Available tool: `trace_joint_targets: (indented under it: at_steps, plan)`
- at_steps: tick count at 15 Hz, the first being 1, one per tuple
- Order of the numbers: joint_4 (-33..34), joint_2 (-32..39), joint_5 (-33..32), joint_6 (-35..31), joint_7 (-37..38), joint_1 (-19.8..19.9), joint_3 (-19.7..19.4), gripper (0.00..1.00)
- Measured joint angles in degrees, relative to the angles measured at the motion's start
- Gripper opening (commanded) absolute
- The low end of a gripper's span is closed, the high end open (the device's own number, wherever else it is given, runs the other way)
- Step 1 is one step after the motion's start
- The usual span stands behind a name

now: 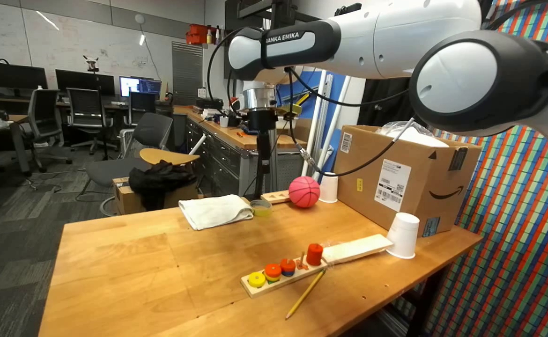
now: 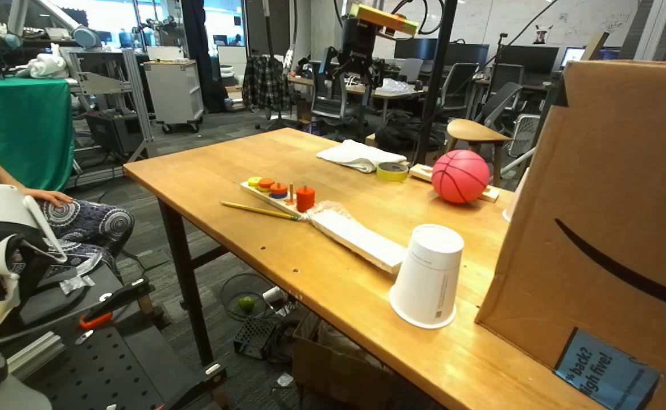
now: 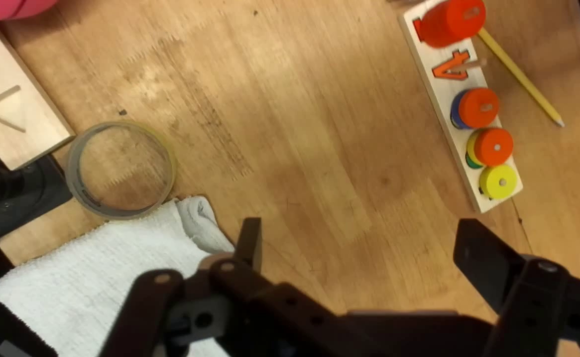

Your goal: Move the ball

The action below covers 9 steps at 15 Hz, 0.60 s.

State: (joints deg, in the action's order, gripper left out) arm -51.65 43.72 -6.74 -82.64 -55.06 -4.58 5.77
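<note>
The pinkish-red ball (image 1: 304,192) with dark seams rests near the table's far edge, by a wooden strip (image 2: 421,172) with cut-out shapes. In an exterior view the ball (image 2: 460,176) hides part of that strip; whether they touch I cannot tell. Only a slice of the ball (image 3: 15,6) shows in the wrist view, at the top left corner. High above the tabletop hangs my gripper (image 2: 351,80), well away from the ball. Its fingers stand wide apart in the wrist view, and between the fingertips of the gripper (image 3: 359,225) is only bare wood far below.
A white towel (image 1: 215,211) and a tape roll (image 3: 73,171) lie left of the ball. A ring-stacking board (image 1: 283,276), a pencil (image 1: 306,294) and a pale wooden board (image 2: 358,236) are nearer. White cups (image 1: 404,236) and a big cardboard box (image 1: 377,178) occupy one side.
</note>
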Motion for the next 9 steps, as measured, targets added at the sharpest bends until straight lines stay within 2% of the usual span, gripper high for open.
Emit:
trace_joint_targets:
  at_steps: [4, 9]
  plan:
    - [-2.87, 0.06, -5.61, -1.02, -5.33, 0.20, -0.55, 1.00]
    - [-3.72, 1.78, -8.47, -2.83, -9.68, 1.39, -1.48, 1.00]
